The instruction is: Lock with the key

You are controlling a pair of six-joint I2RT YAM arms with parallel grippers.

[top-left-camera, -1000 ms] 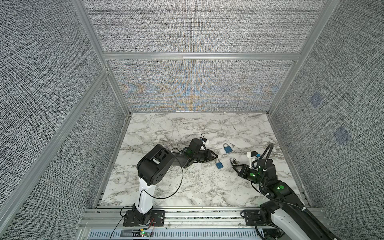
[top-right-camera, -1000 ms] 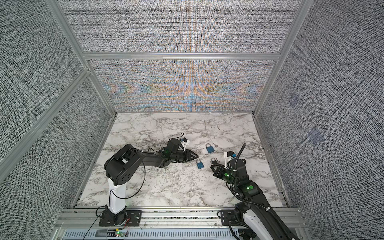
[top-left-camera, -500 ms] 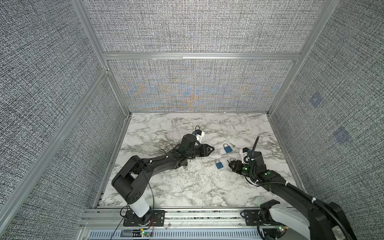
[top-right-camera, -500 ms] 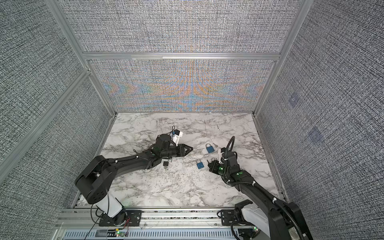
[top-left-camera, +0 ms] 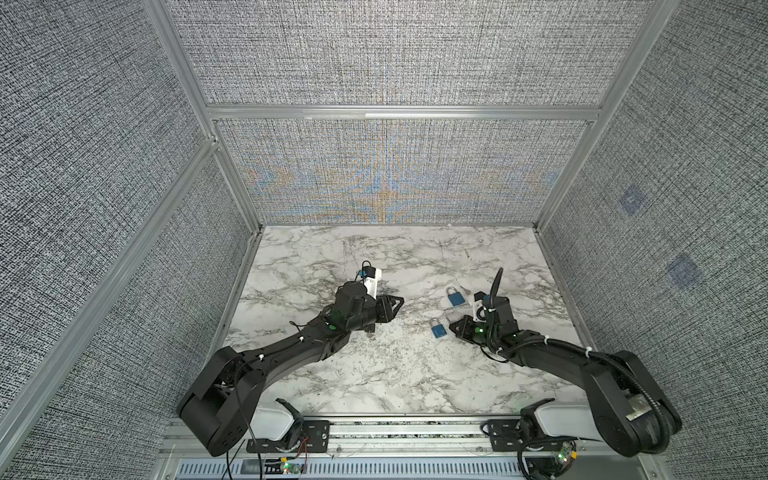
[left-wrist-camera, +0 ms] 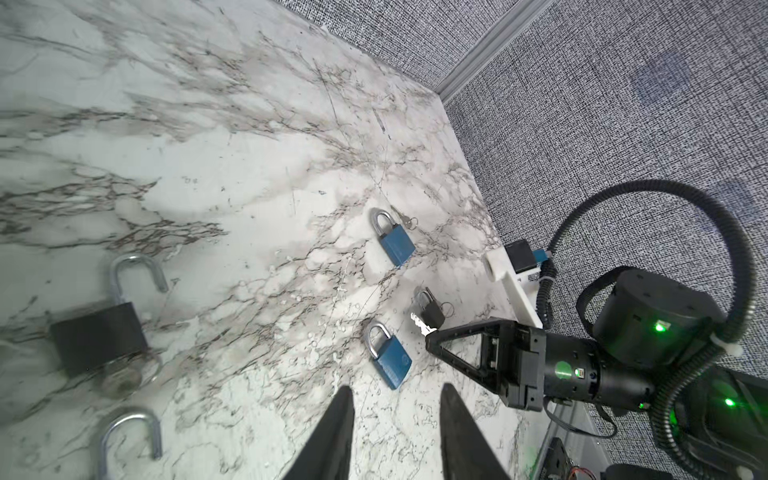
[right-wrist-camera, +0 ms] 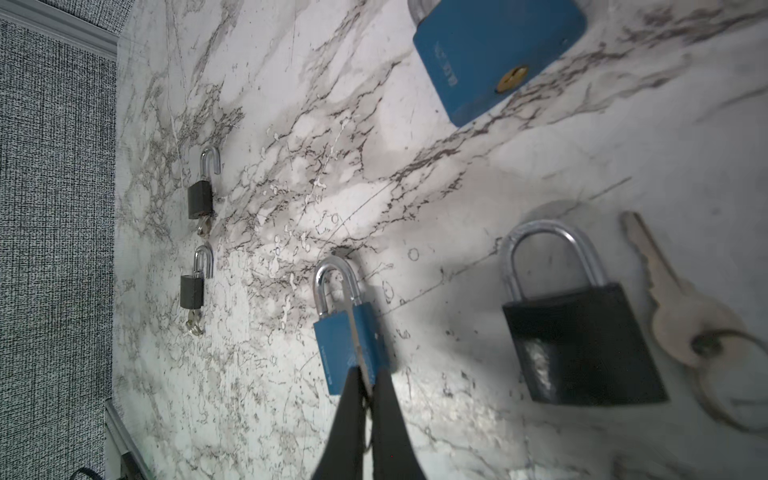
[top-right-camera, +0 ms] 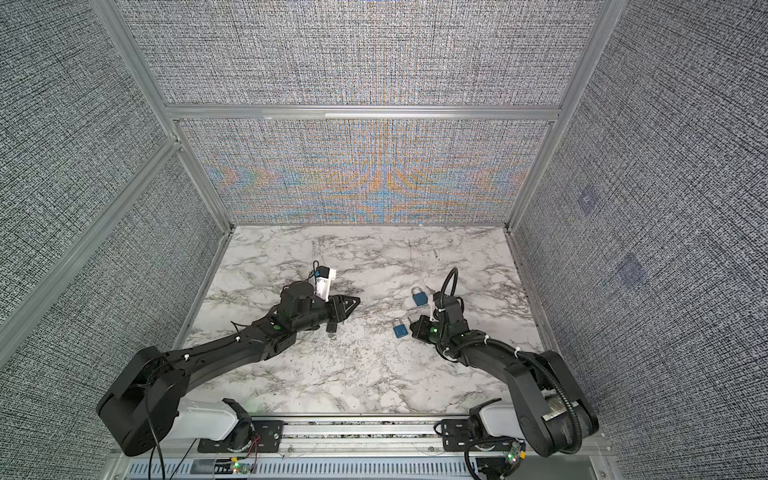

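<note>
My right gripper [right-wrist-camera: 368,374] is shut on a silver key [right-wrist-camera: 356,328], whose blade juts out over a small blue padlock [right-wrist-camera: 332,353] lying flat on the marble. In the left wrist view the same key [left-wrist-camera: 420,326] sticks from the right gripper [left-wrist-camera: 430,334], just above that blue padlock [left-wrist-camera: 390,365]. A closed black padlock [right-wrist-camera: 582,345] lies beside it with a loose key [right-wrist-camera: 681,316]. My left gripper [left-wrist-camera: 397,399] stands open and empty, short of the blue padlock. In both top views the grippers [top-left-camera: 401,301] [top-left-camera: 453,326] face each other mid-table.
A larger blue padlock [top-left-camera: 456,298] lies further back with a key [left-wrist-camera: 405,220] beside it. Two black padlocks with open shackles [right-wrist-camera: 199,199] [right-wrist-camera: 192,291] lie under my left arm. Aluminium frame posts and fabric walls [top-left-camera: 623,166] close in the marble table [top-left-camera: 395,374].
My right gripper has come down, while my left gripper has risen. My right gripper has carried the key leftwards to the small blue padlock. My left gripper has drifted slightly left.
</note>
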